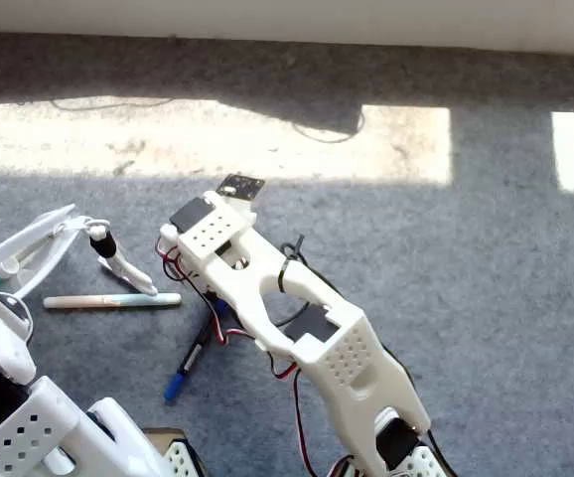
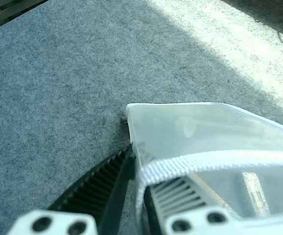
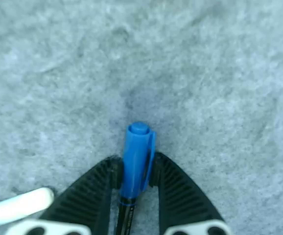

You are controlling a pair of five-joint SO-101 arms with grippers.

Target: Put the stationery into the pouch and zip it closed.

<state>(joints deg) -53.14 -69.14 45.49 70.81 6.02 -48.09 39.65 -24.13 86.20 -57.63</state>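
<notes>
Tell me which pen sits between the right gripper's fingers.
The blue-capped pen: its cap is pinched between the right gripper's black fingers. The white pen lies loose on the carpet beside them.

The right arm (image 1: 297, 318) slants across the middle of the table (image 1: 486, 258). Its wires (image 1: 225, 336) hang over the blue pen (image 1: 190, 360), so that pen is closed off from above. The white pen (image 1: 113, 300) lies crosswise between the pouch (image 1: 24, 253) and the blue pen, close ahead of the left arm (image 1: 39, 427). Beyond the right arm, the far and right-hand table gives wide passage. The blue pen fills the gap between the right fingers (image 3: 178, 191).
</notes>
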